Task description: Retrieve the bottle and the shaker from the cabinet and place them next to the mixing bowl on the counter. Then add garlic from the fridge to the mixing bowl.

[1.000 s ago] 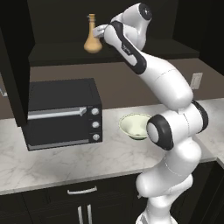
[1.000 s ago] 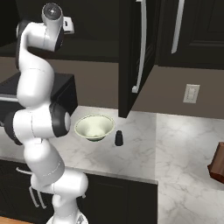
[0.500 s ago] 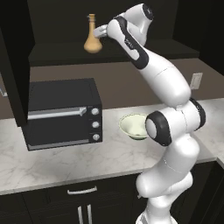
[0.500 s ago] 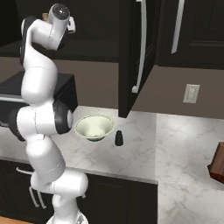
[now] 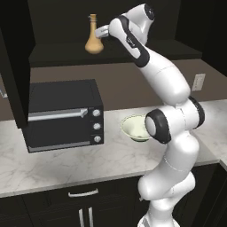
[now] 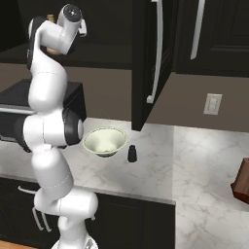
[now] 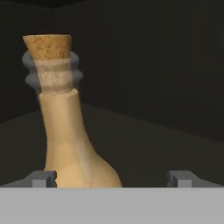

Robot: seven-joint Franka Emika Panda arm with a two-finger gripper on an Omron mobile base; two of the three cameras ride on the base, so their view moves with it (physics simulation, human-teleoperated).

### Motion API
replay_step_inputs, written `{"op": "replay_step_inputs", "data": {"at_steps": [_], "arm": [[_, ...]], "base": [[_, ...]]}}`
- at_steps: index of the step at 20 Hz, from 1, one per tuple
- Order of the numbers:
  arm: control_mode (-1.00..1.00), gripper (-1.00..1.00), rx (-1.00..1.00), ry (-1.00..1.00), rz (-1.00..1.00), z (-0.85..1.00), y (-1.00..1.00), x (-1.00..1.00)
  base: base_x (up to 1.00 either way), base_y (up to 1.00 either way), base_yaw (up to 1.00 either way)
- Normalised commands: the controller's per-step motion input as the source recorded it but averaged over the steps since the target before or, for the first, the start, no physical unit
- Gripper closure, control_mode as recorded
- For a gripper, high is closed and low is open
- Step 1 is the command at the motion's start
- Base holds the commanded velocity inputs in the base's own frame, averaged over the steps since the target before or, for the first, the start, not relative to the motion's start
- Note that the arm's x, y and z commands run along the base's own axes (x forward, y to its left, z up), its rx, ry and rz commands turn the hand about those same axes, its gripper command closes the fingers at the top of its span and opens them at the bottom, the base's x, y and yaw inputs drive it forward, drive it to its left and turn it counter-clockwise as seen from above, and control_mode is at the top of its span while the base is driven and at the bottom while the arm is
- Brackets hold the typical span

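Facing corked bottle (image 7: 65, 127) closely; shaker (image 6: 132, 154) beside mixing bowl (image 6: 103, 141).

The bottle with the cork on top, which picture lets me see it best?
The hand view. The bottle looms close there, showing cork, neck and round belly between the open gripper tips. The left base view shows it small on the cabinet shelf. In the right base view the arm hides nearly all of it.

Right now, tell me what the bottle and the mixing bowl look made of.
The bottle: clear glass body, filled with something tan, with a speckled cork stopper and cloudy glass-like rings at the neck. The mixing bowl: smooth pale cream-green, faintly glossy, probably glazed ceramic, though plastic is possible.
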Motion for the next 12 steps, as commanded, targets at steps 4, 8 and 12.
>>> {"op": "replay_step_inputs", "data": {"at_steps": [4,8,12], "arm": [[-1.00,-1.00,0.00,0.02,0.00,0.00,0.05,0.36],[-1.00,-1.00,0.00,0.02,0.00,0.00,0.10,0.36],[-1.00,-1.00,0.00,0.02,0.00,0.00,0.03,0.18]], "base": [[0.00,0.00,0.00],[0.00,0.00,0.00],[0.00,0.00,0.00]]}}
